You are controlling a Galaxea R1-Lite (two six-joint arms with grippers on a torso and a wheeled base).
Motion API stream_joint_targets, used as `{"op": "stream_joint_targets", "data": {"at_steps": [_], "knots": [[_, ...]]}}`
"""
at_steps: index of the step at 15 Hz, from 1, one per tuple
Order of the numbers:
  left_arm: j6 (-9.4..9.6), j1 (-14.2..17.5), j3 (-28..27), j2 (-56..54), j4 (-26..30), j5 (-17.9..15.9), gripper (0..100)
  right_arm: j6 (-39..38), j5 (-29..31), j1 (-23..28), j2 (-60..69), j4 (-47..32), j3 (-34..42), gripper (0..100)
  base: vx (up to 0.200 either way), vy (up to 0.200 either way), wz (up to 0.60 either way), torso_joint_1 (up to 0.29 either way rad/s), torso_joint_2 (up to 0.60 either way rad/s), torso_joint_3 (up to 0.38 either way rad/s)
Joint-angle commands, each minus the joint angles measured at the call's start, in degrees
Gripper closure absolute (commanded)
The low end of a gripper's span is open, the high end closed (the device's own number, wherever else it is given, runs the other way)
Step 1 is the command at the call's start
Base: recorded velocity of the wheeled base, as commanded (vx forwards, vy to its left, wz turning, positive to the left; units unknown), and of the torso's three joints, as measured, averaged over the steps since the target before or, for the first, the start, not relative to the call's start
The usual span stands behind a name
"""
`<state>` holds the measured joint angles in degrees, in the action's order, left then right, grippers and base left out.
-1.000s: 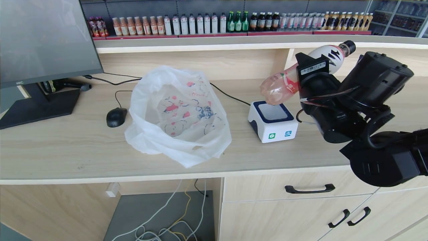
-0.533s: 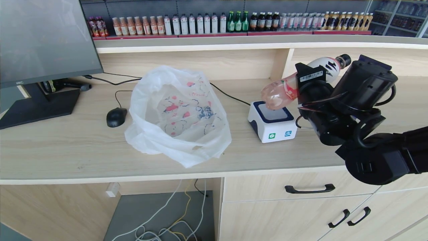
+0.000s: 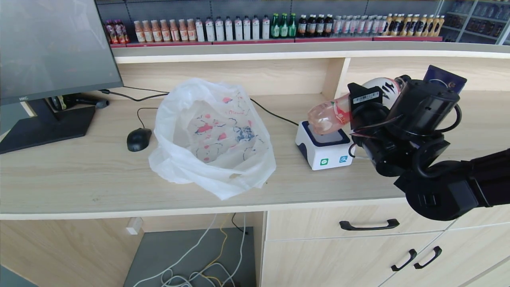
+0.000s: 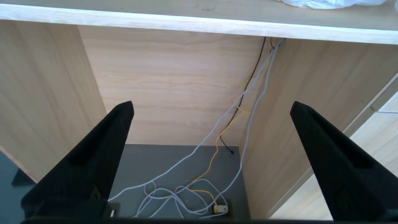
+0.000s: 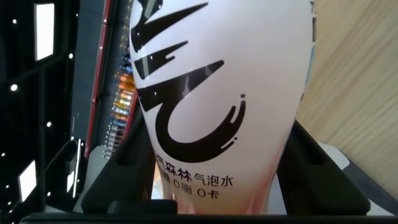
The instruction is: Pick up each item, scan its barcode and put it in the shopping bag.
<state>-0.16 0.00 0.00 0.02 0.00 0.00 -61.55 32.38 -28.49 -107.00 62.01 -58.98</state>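
My right gripper is shut on a drink bottle with pink liquid and a white label. The bottle lies nearly level, its base just above the dark top window of the white scanner box on the counter. In the right wrist view the bottle's white label sits between the two dark fingers. The white shopping bag with red and blue print stands open at the counter's middle, left of the scanner. My left gripper hangs open below the counter edge, facing cables on the floor.
A monitor on a black stand is at the far left, with a black mouse and cables beside the bag. A dark blue pack stands behind my right arm. Bottles line the back shelf. Drawers sit under the counter.
My right arm has lowered and levelled the bottle, bringing its base down from well above the scanner to just over its window. The dark blue pack behind the arm has come into sight.
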Motion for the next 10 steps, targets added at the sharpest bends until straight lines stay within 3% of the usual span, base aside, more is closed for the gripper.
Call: {"op": "stream_joint_targets", "data": {"at_steps": [1,10], "knots": [[-0.02,0.0,0.0,0.0,0.0,0.0,0,-0.3,0.0,-0.1,-0.6,0.1,-0.1,100,0.0,0.0,0.0,0.0,0.0,0.0],[-0.02,0.0,0.0,0.0,0.0,0.0,0,-5.5,-0.1,-0.3,-1.8,0.2,-1.9,100,0.0,0.0,0.0,0.0,0.0,0.0]]}}
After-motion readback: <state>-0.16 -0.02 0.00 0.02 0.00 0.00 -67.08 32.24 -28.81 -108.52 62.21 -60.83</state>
